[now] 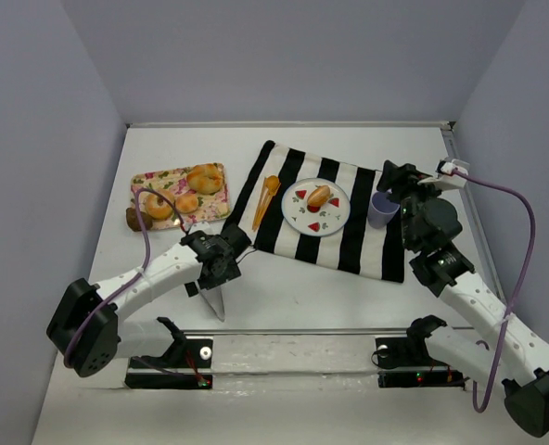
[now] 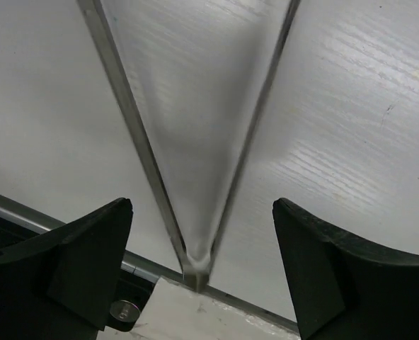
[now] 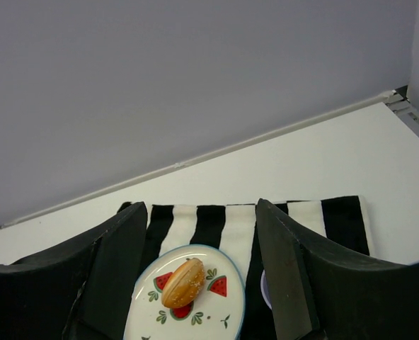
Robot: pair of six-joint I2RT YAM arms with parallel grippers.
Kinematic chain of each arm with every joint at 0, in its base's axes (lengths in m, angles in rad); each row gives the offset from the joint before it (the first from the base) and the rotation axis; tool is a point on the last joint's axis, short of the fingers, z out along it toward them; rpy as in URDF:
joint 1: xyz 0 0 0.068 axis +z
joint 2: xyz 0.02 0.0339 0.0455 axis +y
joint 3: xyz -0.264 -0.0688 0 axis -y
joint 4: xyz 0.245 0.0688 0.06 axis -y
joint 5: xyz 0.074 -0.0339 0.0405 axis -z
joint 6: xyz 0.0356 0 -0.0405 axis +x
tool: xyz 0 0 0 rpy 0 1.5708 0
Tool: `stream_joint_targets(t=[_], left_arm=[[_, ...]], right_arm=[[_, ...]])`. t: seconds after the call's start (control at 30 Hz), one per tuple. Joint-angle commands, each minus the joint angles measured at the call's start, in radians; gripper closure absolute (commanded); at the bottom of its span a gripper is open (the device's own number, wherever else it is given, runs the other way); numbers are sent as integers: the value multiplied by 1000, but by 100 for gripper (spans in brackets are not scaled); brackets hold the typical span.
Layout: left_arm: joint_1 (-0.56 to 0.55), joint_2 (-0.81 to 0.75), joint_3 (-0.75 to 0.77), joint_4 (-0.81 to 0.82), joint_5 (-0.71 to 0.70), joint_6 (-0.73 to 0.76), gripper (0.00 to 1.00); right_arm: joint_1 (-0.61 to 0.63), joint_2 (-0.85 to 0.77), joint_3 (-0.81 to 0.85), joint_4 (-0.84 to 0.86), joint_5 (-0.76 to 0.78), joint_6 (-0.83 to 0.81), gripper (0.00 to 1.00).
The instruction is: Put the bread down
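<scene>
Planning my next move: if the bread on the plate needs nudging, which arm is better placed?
Probably right. The right gripper, open, sits near the plate facing the bread; the left gripper is open over the tongs near the front edge.

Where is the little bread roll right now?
In the top view, the bread roll sits on the white plate, on the striped cloth right of centre, between the orange spoon and the purple cup.
</scene>
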Motion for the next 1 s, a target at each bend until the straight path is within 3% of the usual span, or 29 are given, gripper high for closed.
stream_joint_targets(t=[0.0, 0.17, 0.33, 0.4, 0.43, 0.5, 0.57, 0.77, 0.97], left_arm=[[3, -35, 54, -56, -9, -16, 1], [3, -87, 186, -122, -72, -9, 1], [3, -112, 404, -93, -202, 63, 1], [3, -112, 455, -18, -272, 117, 1], [3, -113, 470, 97, -282, 208, 1], [3, -113, 473, 310, -277, 313, 1], [9, -104, 472, 414, -244, 429, 1], [65, -23, 522, 501, -195, 508, 1], [115, -57, 444, 631, -107, 573, 1]], right_arm=[[9, 3, 13, 36, 18, 2, 31], [9, -8, 13, 36, 33, -3, 26], [9, -21, 27, 1, 27, -14, 0], [9, -17, 44, -43, 26, -9, 0], [9, -5, 53, -91, 26, -6, 0], [9, 8, 81, -144, 29, 15, 0], [9, 21, 110, -235, 30, 41, 0], [9, 14, 128, -361, 10, 100, 0], [9, -9, 127, -415, 10, 98, 0]])
